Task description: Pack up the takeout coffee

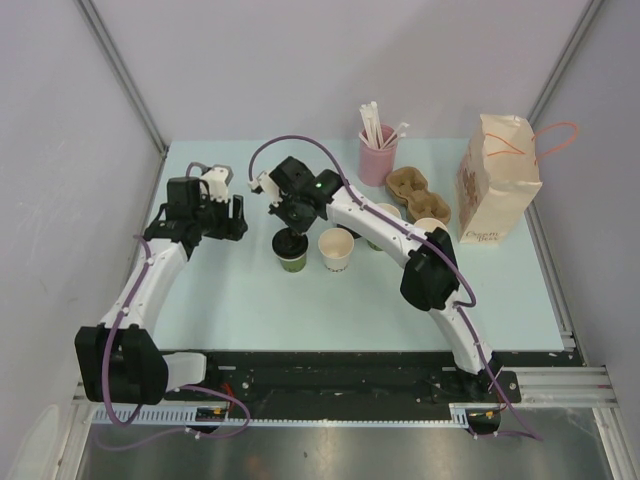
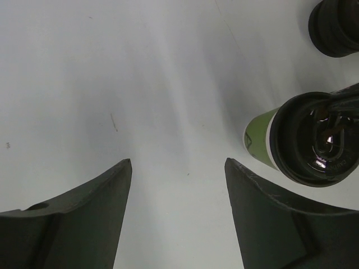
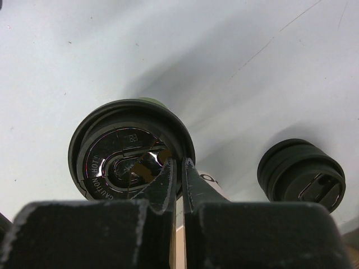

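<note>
A green paper cup [image 1: 292,260] stands mid-table with a black lid [image 1: 292,243] on top. My right gripper [image 1: 291,232] is straight above it. In the right wrist view the gripper [image 3: 179,162] is pinched shut on the rim of that lid [image 3: 129,151]. The white cup [image 1: 336,250] stands just right of the green one, open, with no lid. A second black lid [image 3: 301,174] lies on the table nearby. My left gripper [image 1: 240,216] is open and empty, left of the green cup [image 2: 258,143], over bare table [image 2: 178,162].
A pink cup of straws [image 1: 378,155] stands at the back. A brown cup carrier [image 1: 415,190] lies beside a paper bag [image 1: 497,180] at the back right. Another cup [image 1: 386,214] shows partly behind my right arm.
</note>
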Motion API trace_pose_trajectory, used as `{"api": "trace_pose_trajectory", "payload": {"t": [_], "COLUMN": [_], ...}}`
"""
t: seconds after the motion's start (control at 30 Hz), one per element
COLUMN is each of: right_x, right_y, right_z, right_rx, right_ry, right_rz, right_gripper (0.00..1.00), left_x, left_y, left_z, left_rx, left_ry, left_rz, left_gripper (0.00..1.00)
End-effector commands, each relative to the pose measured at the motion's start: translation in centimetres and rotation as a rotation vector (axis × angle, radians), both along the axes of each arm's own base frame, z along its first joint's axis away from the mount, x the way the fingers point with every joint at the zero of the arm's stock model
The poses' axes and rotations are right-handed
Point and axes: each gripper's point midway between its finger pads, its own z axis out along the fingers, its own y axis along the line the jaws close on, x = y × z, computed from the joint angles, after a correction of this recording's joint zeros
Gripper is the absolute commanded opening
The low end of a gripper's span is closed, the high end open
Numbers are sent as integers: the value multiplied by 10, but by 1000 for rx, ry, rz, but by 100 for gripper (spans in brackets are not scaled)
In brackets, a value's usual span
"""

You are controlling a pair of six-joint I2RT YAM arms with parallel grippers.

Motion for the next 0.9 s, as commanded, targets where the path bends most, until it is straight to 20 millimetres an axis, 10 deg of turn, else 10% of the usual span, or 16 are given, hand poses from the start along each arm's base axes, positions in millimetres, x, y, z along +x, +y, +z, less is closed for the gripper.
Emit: {"api": "trace_pose_trajectory", "payload": {"t": [0.0, 0.87], "right_x": [-2, -9], "right_y": [7, 11], "right_z": [-5, 5], "right_rx": [12, 12], "right_ry": [0, -58], "right_rz": [5, -6], "right_gripper": [0, 0], "left_x": [-1, -38], "left_y": [-13, -80], "left_z": [6, -51], "left_rx": [-73, -490], "left_ry": [-20, 368], "left_rz": [-52, -138], "left_gripper": [71, 46]}}
